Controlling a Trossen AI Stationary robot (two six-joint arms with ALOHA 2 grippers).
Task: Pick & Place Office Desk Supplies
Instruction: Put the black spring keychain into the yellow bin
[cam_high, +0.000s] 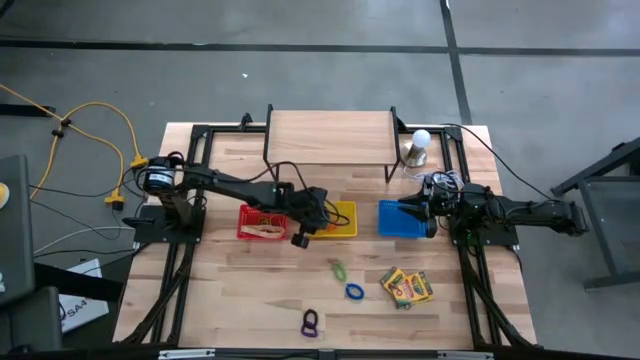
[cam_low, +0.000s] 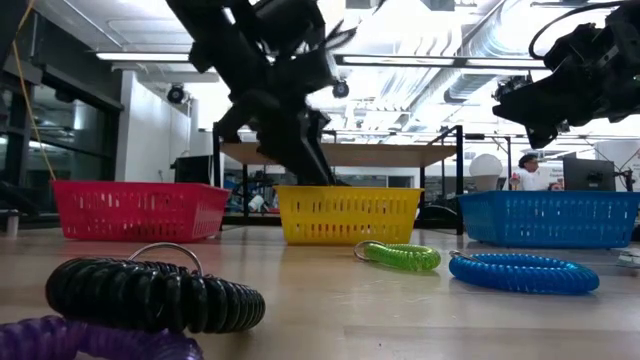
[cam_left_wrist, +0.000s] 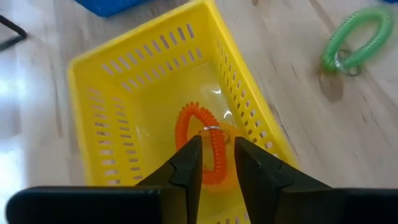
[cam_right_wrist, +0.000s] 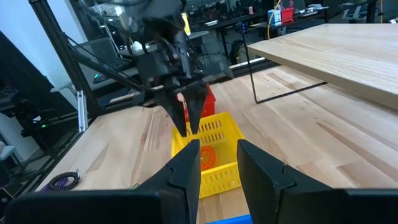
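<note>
An orange coil ring (cam_left_wrist: 191, 119) lies on the floor of the yellow basket (cam_left_wrist: 124, 68). My left gripper (cam_left_wrist: 217, 146) hangs open just above it, slanting down into the basket (cam_high: 345, 215), with the ring showing between and beyond its fingers, apart from them. On the table in front lie a green coil ring (cam_high: 338, 269), a blue one (cam_high: 354, 291), a purple one (cam_high: 310, 322) and yellow-and-green crayon boxes (cam_high: 405, 286). Over the blue basket (cam_high: 400, 218) at the right, my right gripper (cam_right_wrist: 217, 155) waits level, open and with nothing between its fingers.
A red basket (cam_high: 260, 222) with tan rubber bands stands left of the yellow one. A raised wooden shelf (cam_high: 330, 138) spans the back, with a white bulb (cam_high: 420, 145) beside it. A black coil ring (cam_low: 150, 293) lies close to the low camera.
</note>
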